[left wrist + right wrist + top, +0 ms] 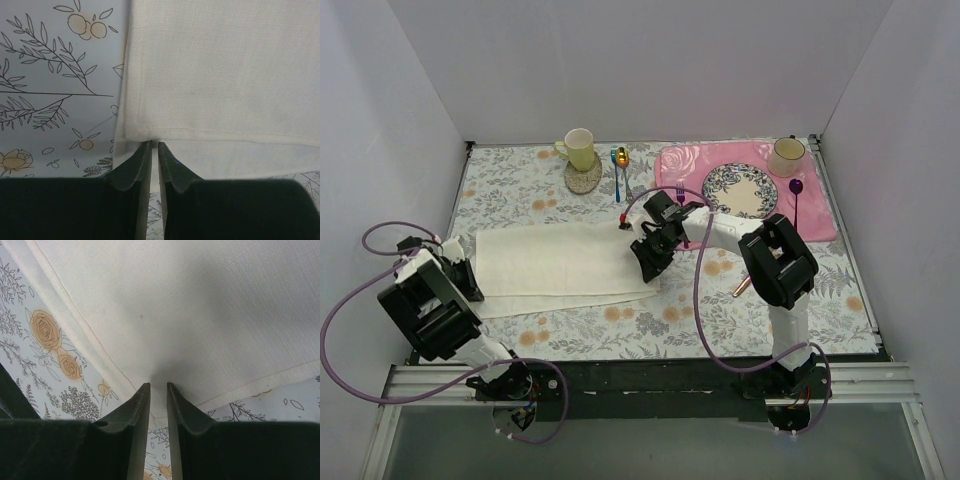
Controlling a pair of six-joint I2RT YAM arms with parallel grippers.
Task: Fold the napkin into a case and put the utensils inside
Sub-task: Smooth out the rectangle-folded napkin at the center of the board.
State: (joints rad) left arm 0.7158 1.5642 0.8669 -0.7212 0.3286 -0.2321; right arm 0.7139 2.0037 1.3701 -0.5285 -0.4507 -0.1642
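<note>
While both arms reach over the flowered table [720, 320], the napkin [560, 260] lies flat on it in a long cream band, folded so that a lower layer shows as a strip along its near edge. It is in the left half of the table, between the two grippers. The left gripper [154, 145] is at the left end of the cloth. In the left wrist view its fingers [135, 167] stand almost together, and the hem of the fold is at the tips, but the gripper is not yet closed on the napkin there. The right gripper [158, 386] is at the right end, near the corner. Its fingers [131, 410] leave a narrow slit over the cloth, so it also is not yet closed on the napkin; a shadow there makes the contact less clear. The knife [741, 288] is to the right of the napkin, apart from it, and the right arm covers most of it, so only a short copper-coloured piece is seen. The spoon [623, 157] with the gold bowl lies near the far edge, just beside a blue-handled spoon [616, 180] and near a yellow-green cup [580, 148] on a round coaster [583, 180]. At the far right a pink placemat [820, 215] carries a patterned plate [740, 190], a second cup [787, 155] and a purple utensil [797, 195].
</note>
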